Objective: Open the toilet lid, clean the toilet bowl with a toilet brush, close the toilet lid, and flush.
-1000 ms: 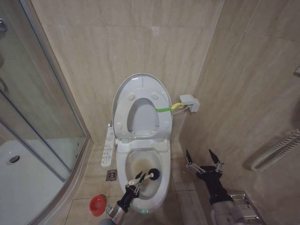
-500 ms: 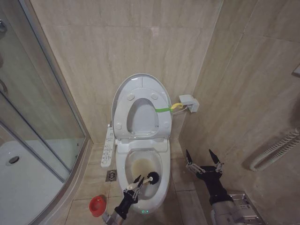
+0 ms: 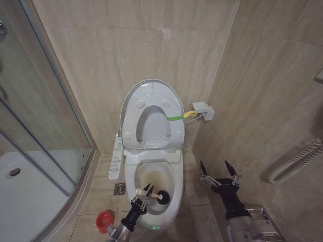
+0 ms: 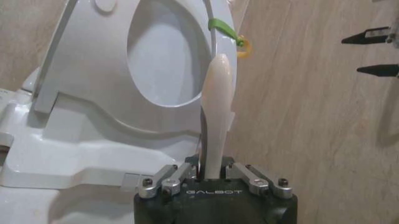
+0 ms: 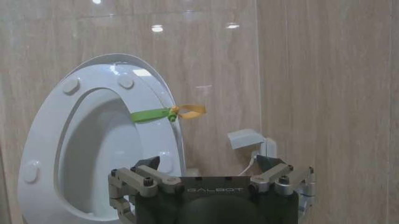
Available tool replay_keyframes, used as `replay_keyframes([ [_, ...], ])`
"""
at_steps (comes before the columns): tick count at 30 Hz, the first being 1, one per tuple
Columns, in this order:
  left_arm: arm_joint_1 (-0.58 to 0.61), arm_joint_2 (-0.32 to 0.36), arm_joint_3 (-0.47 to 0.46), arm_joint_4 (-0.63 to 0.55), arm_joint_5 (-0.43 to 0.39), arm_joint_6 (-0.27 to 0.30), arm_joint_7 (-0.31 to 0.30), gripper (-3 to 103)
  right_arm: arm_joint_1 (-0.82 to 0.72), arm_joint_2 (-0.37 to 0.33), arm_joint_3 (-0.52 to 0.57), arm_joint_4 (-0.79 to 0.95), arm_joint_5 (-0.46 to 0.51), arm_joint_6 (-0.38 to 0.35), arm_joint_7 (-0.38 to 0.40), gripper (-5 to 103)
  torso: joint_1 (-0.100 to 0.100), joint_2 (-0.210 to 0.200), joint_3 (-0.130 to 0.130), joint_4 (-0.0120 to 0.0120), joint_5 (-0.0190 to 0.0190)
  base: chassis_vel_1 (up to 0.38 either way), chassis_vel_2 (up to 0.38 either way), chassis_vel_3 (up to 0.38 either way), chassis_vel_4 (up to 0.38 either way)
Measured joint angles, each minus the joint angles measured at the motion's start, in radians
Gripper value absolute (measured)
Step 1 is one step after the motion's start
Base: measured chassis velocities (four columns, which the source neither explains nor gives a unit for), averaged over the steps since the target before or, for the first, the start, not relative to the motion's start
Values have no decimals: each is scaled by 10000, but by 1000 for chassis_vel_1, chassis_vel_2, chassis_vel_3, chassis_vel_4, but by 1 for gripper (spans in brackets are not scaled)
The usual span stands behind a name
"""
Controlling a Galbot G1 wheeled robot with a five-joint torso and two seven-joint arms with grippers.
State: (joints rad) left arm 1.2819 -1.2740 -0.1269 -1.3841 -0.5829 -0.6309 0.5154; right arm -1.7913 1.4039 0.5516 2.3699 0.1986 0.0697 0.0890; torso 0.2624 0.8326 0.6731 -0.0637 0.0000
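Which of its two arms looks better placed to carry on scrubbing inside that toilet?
Probably the left. Its left claw is shut on the toilet brush, whose dark head sits inside the toilet bowl. The right claw hangs open beside the toilet, holding nothing.

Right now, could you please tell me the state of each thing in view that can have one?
toilet lid: raised, upright against the wall.
seat: raised against the lid, green band around its side.
toilet bowl: uncovered, inside stained yellowish.
toilet brush: held by its handle, bristle head inside the bowl.
left gripper: fingers shut on the brush handle, over the bowl.
right gripper: fingers open, empty, beside the toilet.
red holder cup: on the floor, no brush in it.
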Motion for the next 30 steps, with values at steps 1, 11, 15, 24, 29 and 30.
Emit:
replay_keyframes([
  [1,30,2,1,-69,-59,11,-9,20,0,0,0,0,0,0,0,100,0,0,0,1,0,0,0,0,0],
  [11,-193,-400,16,500,-78,-5,64,20,0,0,0,0,0,0,0,100,0,0,-1,3,2,0,0,0,0],
  [15,-346,-705,59,1012,67,-95,143,20,0,0,0,0,0,0,-1,100,0,1,-1,3,3,0,0,0,0],
  [24,-343,-810,38,1041,-37,-105,158,20,0,0,0,0,0,0,0,100,0,1,-1,1,1,0,0,0,0],
  [29,-136,-744,125,408,-208,47,88,20,0,0,0,0,0,0,0,100,0,1,-1,0,0,0,0,0,0],
  [30,-105,-741,128,350,-219,63,73,20,0,0,0,0,0,0,0,100,0,1,-1,0,1,0,0,0,0],
])
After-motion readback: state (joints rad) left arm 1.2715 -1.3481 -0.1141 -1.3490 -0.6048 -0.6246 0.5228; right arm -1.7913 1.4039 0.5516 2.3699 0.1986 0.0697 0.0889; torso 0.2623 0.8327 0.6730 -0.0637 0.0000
